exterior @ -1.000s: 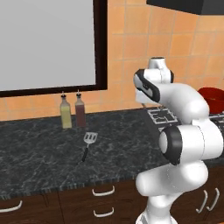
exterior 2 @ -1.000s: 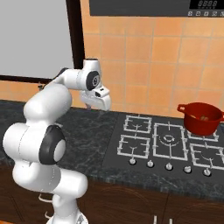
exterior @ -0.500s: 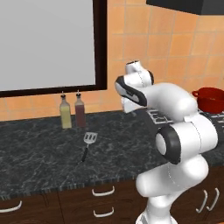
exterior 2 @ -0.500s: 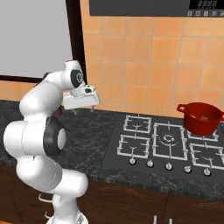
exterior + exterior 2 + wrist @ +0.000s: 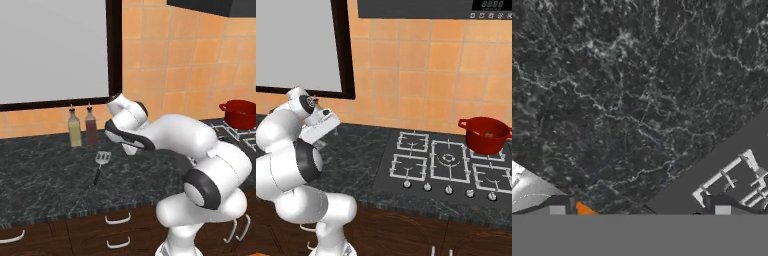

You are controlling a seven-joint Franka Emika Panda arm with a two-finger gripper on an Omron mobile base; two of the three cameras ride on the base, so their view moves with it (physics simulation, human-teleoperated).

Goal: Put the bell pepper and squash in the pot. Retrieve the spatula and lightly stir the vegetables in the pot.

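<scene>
Spatula [image 5: 101, 164] lay flat on the dark marbled bench [image 5: 45, 185], its slotted head toward two bottles [image 5: 82, 127] by the wall, nothing across it. Far right, the glossy red pot [image 5: 485, 135] sat on the hob's [image 5: 446, 162] rear burner, contents hard to make out. The pincer [image 5: 639, 209] stood wide, empty, over bare bench.

Arm swung left, seemingly nearer spatula [image 5: 101, 163].

Glossy red pot [image 5: 486, 135], black white-veined marble counter [image 5: 45, 175], orange tiled wall [image 5: 421, 85], yellow and dark-red bottles [image 5: 75, 129].
</scene>
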